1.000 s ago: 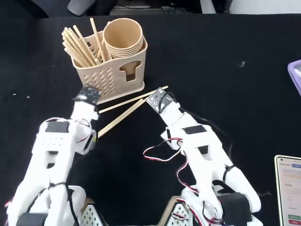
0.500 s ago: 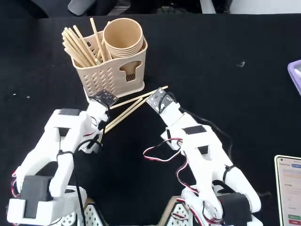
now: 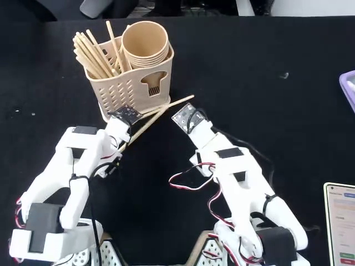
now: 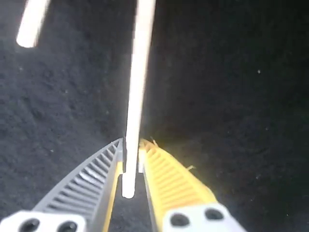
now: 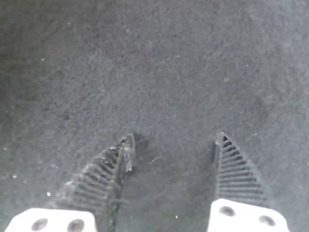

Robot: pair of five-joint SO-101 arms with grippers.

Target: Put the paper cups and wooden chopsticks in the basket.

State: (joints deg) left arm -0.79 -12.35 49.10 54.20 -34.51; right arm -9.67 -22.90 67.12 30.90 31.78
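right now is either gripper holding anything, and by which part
Left gripper is shut on a chopstick, near one end. Right gripper is open and empty.

Left pincer clamped on a chopstick, arm stretched forward. Right pincer spread wide, pointing down.

A beige basket, its walls patterned with rows of small slots, holds tan paper cups and pale wooden chopsticks on a black cloth table. Just in front of the basket, the loose chopsticks are the same pale wood. The left arm and right arm are white, the right one looped with red, white and black wires. The left gripper pairs a ribbed grey finger with a ribbed yellow finger around the pale held chopstick. The right gripper has dark grey ribbed fingers.
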